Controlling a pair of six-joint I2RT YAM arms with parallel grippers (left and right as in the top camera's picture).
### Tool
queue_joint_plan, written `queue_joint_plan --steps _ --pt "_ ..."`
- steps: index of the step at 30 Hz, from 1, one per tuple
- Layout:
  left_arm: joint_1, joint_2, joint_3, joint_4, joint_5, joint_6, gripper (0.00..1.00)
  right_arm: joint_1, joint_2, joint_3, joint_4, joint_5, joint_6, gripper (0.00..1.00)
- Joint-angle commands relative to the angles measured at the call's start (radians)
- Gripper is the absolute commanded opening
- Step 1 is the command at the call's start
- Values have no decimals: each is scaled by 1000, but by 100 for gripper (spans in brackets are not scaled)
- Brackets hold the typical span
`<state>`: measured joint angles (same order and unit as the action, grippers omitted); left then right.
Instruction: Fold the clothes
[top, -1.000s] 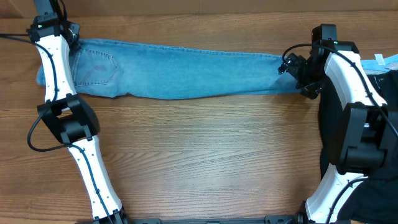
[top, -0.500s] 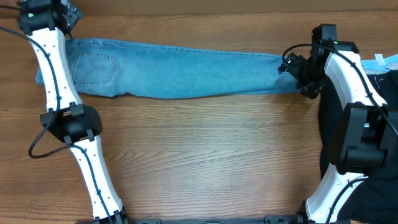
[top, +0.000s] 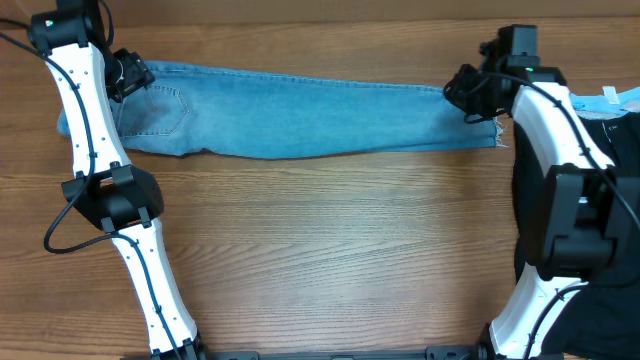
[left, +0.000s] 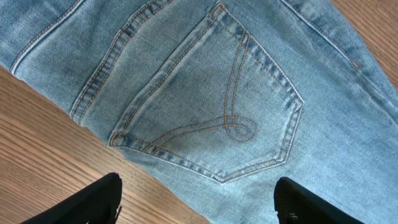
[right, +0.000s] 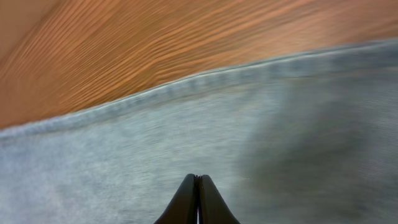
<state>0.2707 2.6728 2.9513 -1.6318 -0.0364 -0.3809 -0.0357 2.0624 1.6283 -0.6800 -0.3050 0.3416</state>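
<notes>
Denim jeans (top: 320, 120) lie full length along far worktop (top: 330, 250), waist left, hems (top: 488, 132) right. No crosswise fold yet; you've most work left. L tool (top: 130, 74) wide over back pocket (left: 211, 106). R tool (top: 468, 92) pinched closed at hems, grip on cloth unclear.

Left gripper (left: 198, 185) and right gripper (right: 198, 182) are black on white, black-jointed arms (top: 88, 110).

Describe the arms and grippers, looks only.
The left arm and right arm: white links, black joint housings, thin black cables along them. A loose black cable loop beside the left. A green light at each wrist. The left gripper and right gripper: black tapered fingers.
</notes>
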Motion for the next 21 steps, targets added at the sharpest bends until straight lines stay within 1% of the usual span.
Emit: queue_joint_plan --steps 1,2,3,5,7,8,11,14,18,19,21 --pt "10 -2 -4 -4 12 52 56 82 69 9 40 61 -112 4" --pt "8 -2 -5 -3 11 74 38 110 93 9 55 128 -115 4" --pt "7 4 -5 0 6 86 28 126 109 9 64 175 -115 4" --pt "8 36 -19 14 4 93 18 151 148 9 93 209 -119 4" --pt "8 74 -32 43 -1 97 13 154 175 9 100 211 -123 4" --pt "8 93 -34 51 -26 87 9 154 190 9 100 214 -130 4" --pt "11 157 -44 67 -87 86 7 154 211 9 82 215 -130 4" --pt "10 247 -44 58 -101 86 4 154 221 9 59 219 -130 4" --pt "10 276 -42 -45 -102 57 4 154 224 9 -42 226 -130 4" --pt "10 276 -43 -59 -93 53 4 154 224 9 -82 227 -130 4" --pt "5 276 -46 -59 -4 68 4 154 224 9 -177 248 -129 4"
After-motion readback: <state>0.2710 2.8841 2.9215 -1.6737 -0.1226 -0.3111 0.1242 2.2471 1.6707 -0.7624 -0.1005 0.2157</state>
